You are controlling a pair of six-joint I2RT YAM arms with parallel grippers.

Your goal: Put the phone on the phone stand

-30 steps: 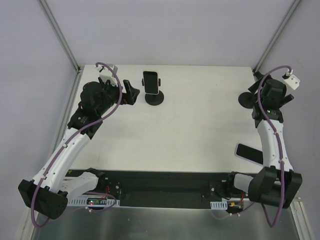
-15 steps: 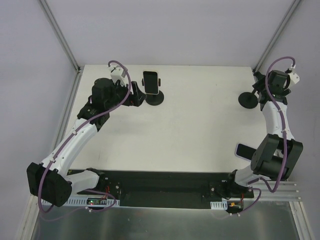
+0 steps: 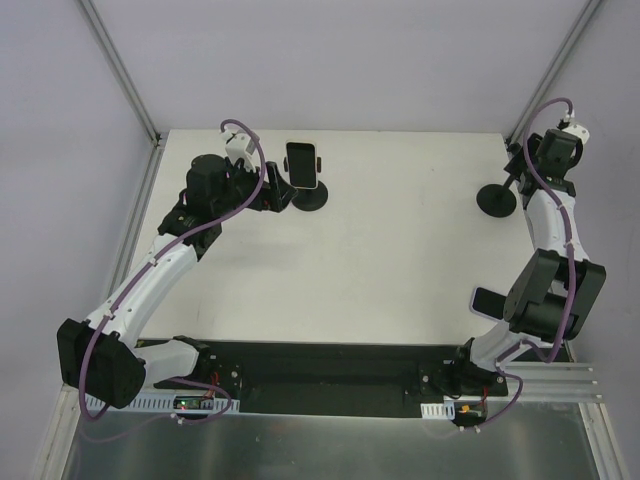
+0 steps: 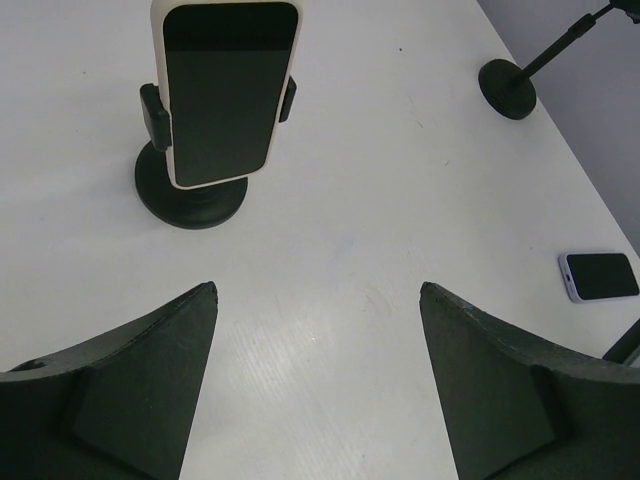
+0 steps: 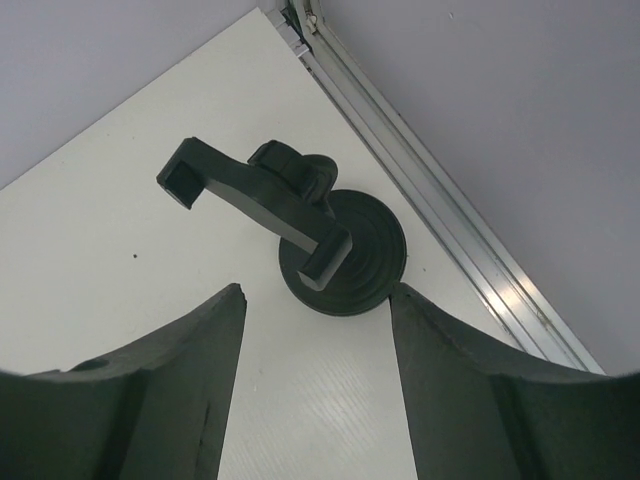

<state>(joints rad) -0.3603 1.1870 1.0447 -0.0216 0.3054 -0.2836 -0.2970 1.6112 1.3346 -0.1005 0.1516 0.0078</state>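
Two phones, two stands. One phone (image 3: 492, 301) lies flat, screen up, at the right edge of the table (image 3: 400, 260), beside the right arm and off any stand. The empty clamp stand (image 5: 365, 250) sits near the far right corner; the right gripper (image 5: 318, 292) hovers over it, fingers spread, holding nothing. The other phone (image 4: 225, 90), cream-cased, stands upright in the second stand (image 4: 190, 200) — the left gripper (image 4: 317, 292) faces it, likewise released and empty.

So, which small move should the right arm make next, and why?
Probably it should move the right end effector further toward the far edge, to the empty stand's clamp. The end effector is open and empty above the bare stand, so nothing can be placed yet. The other phone already sits on the left stand.
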